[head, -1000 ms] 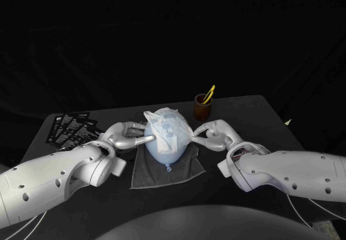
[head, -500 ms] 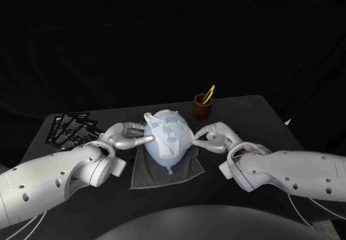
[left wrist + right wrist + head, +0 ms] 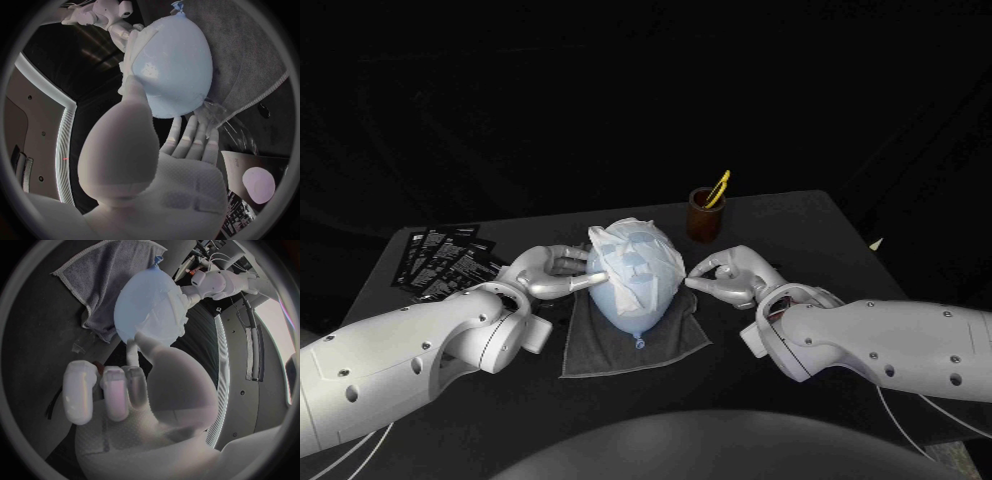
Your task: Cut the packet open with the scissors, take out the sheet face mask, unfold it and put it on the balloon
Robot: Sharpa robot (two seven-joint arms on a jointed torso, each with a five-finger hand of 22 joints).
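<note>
The left hand point(image 3: 557, 272) holds nothing: its thumb presses the sheet mask point(image 3: 640, 252) against the 9 o'clock side of the balloon point(image 3: 629, 308), fingers apart. The right hand point(image 3: 727, 275), at 3 o'clock, seems to pinch the mask's edge, other fingers curled. At 1 o'clock a brown cup point(image 3: 704, 218) holds yellow-handled scissors point(image 3: 720, 186), blades hidden inside. The crumpled white mask drapes the pale blue balloon, which lies on a grey towel point(image 3: 610, 350) mid-surface point(image 3: 790, 215).
</note>
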